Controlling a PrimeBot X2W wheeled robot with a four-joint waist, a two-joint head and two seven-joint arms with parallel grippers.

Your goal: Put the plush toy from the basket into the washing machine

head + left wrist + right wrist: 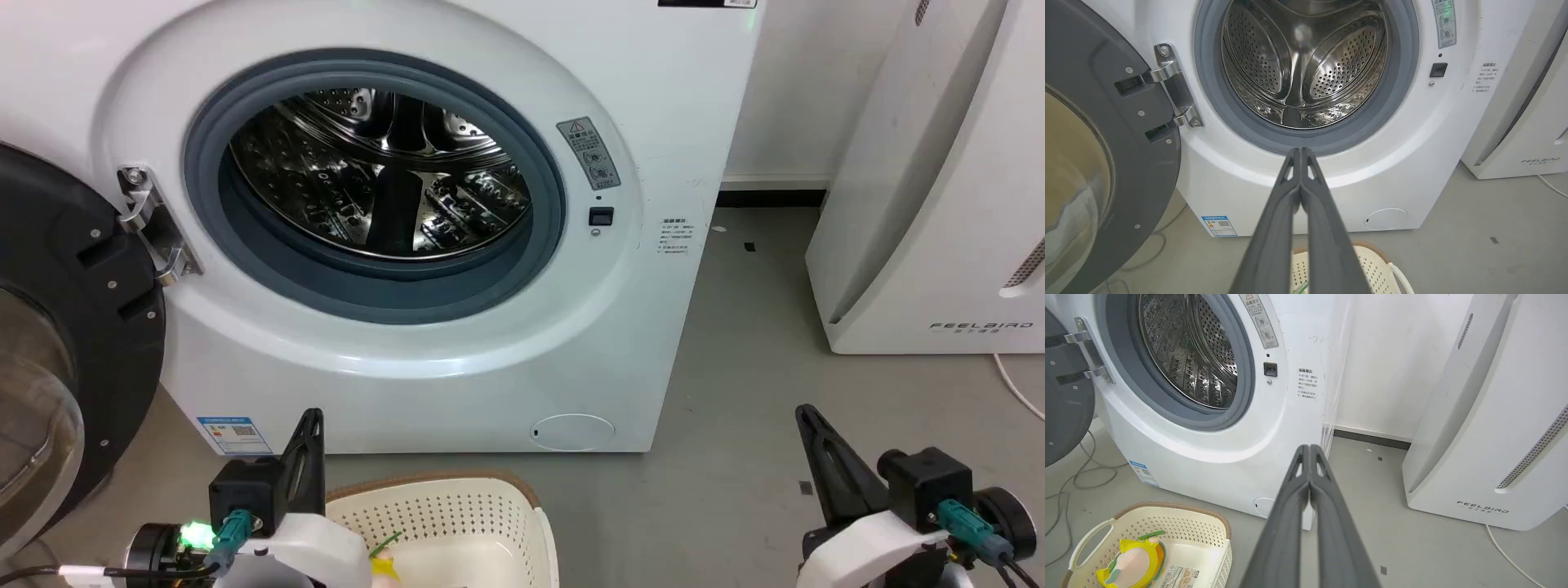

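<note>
My left pincer (1300, 154) is sitting with fingers pressed together, gripping nothing, pointing at the washer (1412, 171) just under the gasket. My right pincer (1309, 451) is doing the same, aiming near the washer's right corner. Toy (1133, 563) is lying in the basket (1184, 526) on the floor before the washer. Door (1098, 122) is hanging open on the left.

White wall (784, 82), grey floor (735, 367) — FEELBIRD appliance (939, 245) (white) standing on it.
</note>
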